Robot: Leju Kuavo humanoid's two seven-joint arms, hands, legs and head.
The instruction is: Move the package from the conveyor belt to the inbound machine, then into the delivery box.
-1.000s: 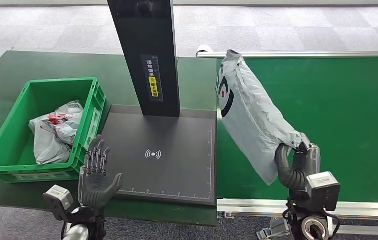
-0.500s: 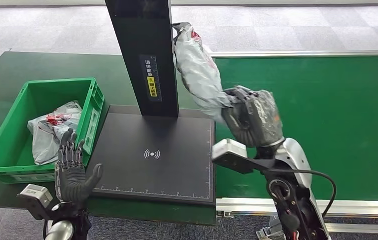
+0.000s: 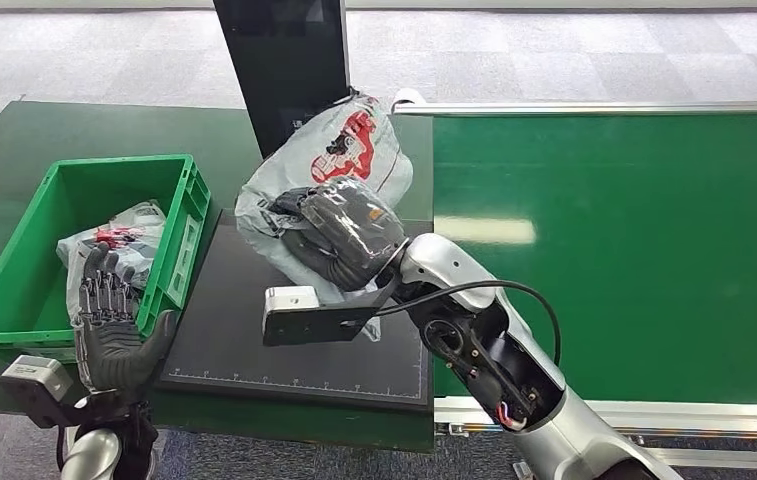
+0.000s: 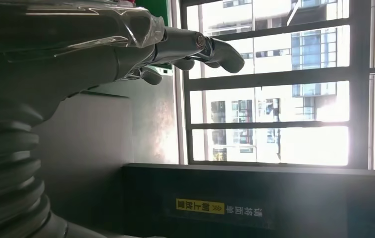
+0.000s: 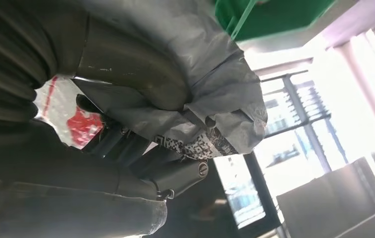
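Grey plastic package with red print is sitting in the right hand, whose fingers are wrapping around it above the black platform of the inbound machine. Beside the green delivery box, the left hand is hovering upright, fingers spread, holding nothing.

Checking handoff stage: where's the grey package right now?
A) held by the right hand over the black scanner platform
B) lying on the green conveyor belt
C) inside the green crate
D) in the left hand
A: the right hand grips the grey package above the black scanner platform, off the conveyor belt; the left hand is spread and holds nothing.
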